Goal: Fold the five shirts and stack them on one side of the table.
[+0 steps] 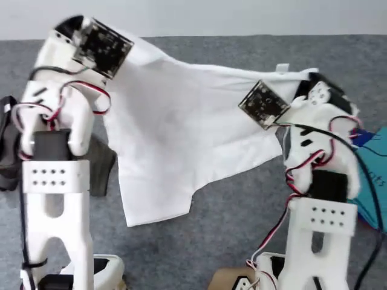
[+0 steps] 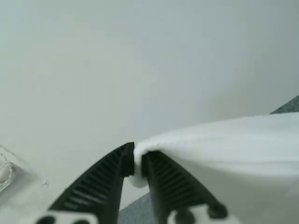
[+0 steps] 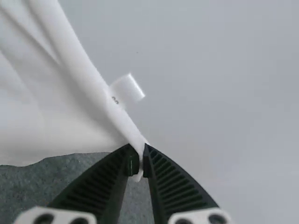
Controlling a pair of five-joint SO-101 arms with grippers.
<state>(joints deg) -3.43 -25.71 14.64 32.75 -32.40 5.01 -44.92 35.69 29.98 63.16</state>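
A white shirt (image 1: 181,133) hangs stretched between both arms above the grey table (image 1: 242,205), its lower part draping toward the near side. At the far left, my left gripper (image 2: 137,161) is shut on one edge of the white shirt (image 2: 224,144). My right gripper (image 3: 138,161) is shut on the opposite edge of the white shirt (image 3: 51,102), close to a small sewn label (image 3: 127,88). In the high view the right gripper's end lies near the label (image 1: 282,68) at the far right.
A blue garment (image 1: 372,175) lies at the table's right edge beside the right arm. Dark cloth (image 1: 100,169) sits behind the left arm's base at the left. A pale wall rises beyond the table's far edge.
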